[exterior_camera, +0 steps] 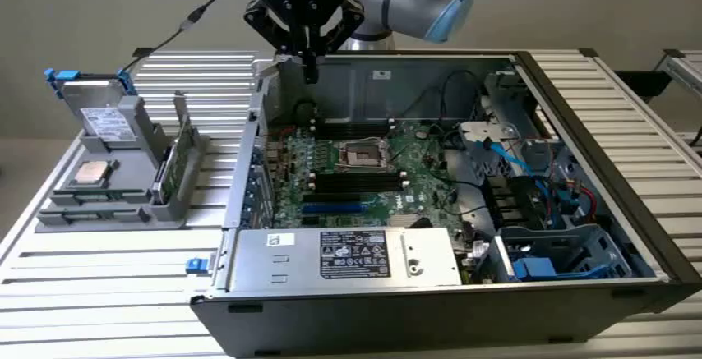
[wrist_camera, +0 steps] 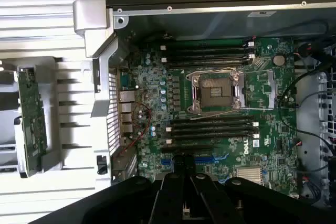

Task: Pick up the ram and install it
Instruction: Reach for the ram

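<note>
The ram [exterior_camera: 167,177] is a thin green stick standing on edge in a grey holder [exterior_camera: 110,199] on the table at the exterior view's left. In the wrist view an expansion card lies lengthwise in that holder, beside the case. My gripper [exterior_camera: 311,70] hangs above the back left corner of the open computer case, well above the motherboard [exterior_camera: 362,170] and away from the ram. Its black fingers [wrist_camera: 173,187] stand close together with nothing between them. Black memory slots [wrist_camera: 210,128] run on both sides of the processor socket [wrist_camera: 216,92].
The holder also carries a hard drive [exterior_camera: 107,121] and a square silver chip [exterior_camera: 90,174]. A power supply [exterior_camera: 340,256] sits at the case's front, and cables and drive bays [exterior_camera: 548,203] crowd the exterior view's right. The case walls rise around the board.
</note>
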Controlling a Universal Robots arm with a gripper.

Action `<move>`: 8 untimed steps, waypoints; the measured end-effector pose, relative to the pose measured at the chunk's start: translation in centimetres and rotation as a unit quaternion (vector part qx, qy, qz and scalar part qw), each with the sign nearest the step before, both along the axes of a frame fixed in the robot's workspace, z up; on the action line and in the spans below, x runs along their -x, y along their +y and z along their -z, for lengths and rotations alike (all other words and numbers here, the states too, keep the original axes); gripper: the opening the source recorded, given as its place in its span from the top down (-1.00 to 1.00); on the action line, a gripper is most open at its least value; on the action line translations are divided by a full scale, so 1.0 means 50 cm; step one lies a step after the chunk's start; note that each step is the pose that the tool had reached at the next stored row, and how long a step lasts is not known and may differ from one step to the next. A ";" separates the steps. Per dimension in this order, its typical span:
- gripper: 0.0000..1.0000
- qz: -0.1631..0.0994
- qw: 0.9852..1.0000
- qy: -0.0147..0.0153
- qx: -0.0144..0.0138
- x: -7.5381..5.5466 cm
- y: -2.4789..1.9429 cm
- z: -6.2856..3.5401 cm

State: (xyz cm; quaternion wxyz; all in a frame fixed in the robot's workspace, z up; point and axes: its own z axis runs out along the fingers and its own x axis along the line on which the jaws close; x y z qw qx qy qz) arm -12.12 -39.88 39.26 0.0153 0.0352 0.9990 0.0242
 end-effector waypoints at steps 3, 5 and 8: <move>0.80 0.000 1.000 0.000 0.000 0.000 0.0000 0.000; 0.80 0.000 1.000 0.000 0.000 0.000 0.0000 0.000; 0.80 0.000 1.000 0.000 0.000 0.001 0.0000 0.000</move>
